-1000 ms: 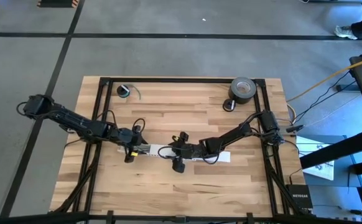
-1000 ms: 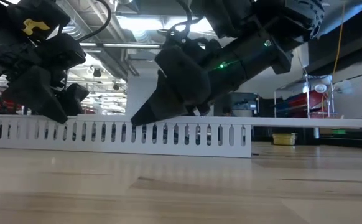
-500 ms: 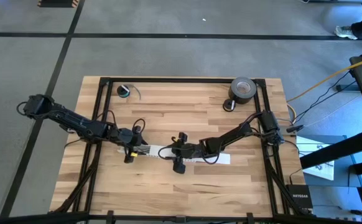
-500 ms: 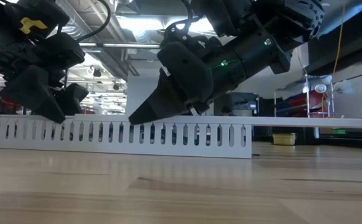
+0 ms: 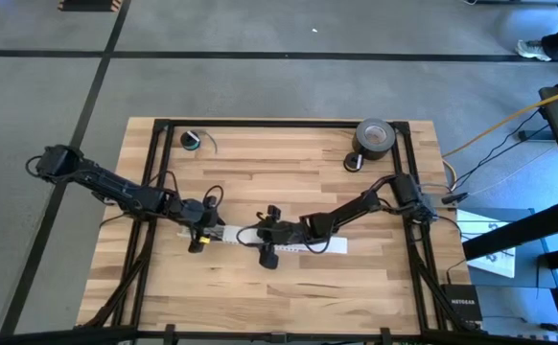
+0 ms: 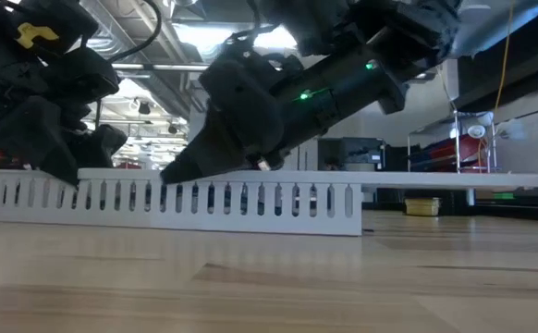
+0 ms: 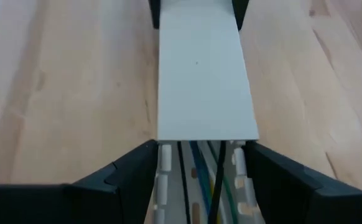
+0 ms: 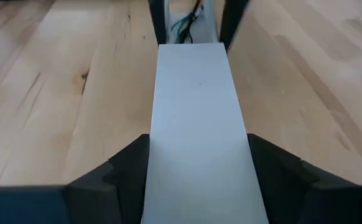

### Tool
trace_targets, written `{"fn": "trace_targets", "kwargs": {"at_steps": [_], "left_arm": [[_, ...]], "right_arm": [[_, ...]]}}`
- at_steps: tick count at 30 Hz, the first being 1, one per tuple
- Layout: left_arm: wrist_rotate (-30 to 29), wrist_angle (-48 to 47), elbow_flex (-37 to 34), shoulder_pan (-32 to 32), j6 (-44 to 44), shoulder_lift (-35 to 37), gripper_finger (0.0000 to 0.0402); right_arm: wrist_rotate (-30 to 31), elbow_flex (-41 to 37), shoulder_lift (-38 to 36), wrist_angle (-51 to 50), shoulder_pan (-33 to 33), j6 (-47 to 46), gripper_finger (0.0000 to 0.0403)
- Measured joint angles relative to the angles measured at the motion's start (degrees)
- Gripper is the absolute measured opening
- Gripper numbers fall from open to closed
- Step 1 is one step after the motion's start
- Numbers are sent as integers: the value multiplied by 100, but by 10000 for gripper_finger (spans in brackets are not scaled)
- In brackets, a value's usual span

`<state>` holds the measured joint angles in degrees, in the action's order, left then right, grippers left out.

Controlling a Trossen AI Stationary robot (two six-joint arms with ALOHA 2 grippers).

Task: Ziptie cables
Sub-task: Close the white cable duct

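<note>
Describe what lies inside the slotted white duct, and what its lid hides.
At the duct's open end, thin wires in black, blue and green run lengthwise. The flat white lid covers the rest, so how far they reach cannot be seen.

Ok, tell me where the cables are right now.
The cables lie inside the white slotted duct at mid-table in the high view. In the left wrist view they show at its uncovered end, between the left gripper's fingers, just past the flat white cover.

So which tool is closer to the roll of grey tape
Right. The right tool sits mid-table, diagonally across from the tape roll at the far right corner; the left tool is farther left.
</note>
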<state>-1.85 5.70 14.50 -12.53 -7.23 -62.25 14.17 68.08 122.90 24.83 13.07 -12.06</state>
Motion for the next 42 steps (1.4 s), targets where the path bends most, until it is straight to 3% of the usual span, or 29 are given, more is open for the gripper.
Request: {"fn": "trace_targets", "kwargs": {"at_steps": [12, 30, 42], "left_arm": [[39, -61, -4, -28, 9, 1, 219], [153, -1271, 36, -24, -368, 710, 219], [227, -1106, 20, 37, -297, 694, 222]], "right_arm": [[-147, 474, 89, -686, -125, 8, 210], [-205, 541, 89, -940, -163, -121, 210], [-234, 520, 85, -936, -156, -114, 211]]}}
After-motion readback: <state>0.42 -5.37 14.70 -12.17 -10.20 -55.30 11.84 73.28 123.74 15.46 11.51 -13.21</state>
